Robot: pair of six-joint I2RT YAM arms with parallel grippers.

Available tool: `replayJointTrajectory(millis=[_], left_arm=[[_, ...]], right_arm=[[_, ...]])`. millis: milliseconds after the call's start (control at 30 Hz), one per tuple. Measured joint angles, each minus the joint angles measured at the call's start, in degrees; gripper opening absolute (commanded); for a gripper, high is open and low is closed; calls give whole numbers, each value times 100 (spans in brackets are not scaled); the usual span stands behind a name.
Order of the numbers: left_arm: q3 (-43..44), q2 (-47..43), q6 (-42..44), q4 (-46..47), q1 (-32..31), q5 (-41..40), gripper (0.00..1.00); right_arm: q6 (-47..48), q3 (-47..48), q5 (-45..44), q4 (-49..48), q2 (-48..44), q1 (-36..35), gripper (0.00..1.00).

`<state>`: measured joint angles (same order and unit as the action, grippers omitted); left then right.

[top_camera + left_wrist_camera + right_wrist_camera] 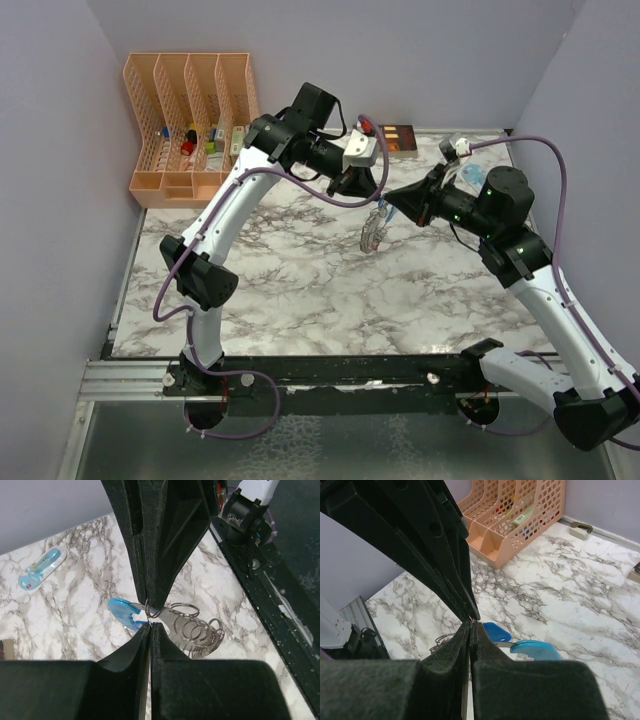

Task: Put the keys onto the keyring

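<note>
The keyring hangs in the air over the middle of the marble table, a bunch of grey metal rings. Blue plastic pieces hang on it, one darker and one lighter; I cannot tell whether either is a key. My left gripper and right gripper meet tip to tip just above it. In the left wrist view my left gripper shows only a hairline slit, with a thin ring wire at its tips. The right gripper is shut on the same wire. No red key shows clearly.
An orange file rack with small items stands at the back left. A brown box lies at the back wall. A pale-blue see-through object lies on the table behind the grippers. A black rail runs along the near edge.
</note>
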<state>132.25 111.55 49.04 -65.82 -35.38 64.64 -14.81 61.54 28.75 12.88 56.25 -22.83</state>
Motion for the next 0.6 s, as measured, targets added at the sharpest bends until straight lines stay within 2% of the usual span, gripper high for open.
replayJointTrajectory(millis=[233, 600], left_arm=[[-238, 0, 20, 76, -4, 125, 0], [-151, 7, -162, 232, -70, 48, 0]], right_arm=[[-101, 0, -33, -7, 11, 0, 1], [-638, -13, -348, -170, -2, 0, 1]])
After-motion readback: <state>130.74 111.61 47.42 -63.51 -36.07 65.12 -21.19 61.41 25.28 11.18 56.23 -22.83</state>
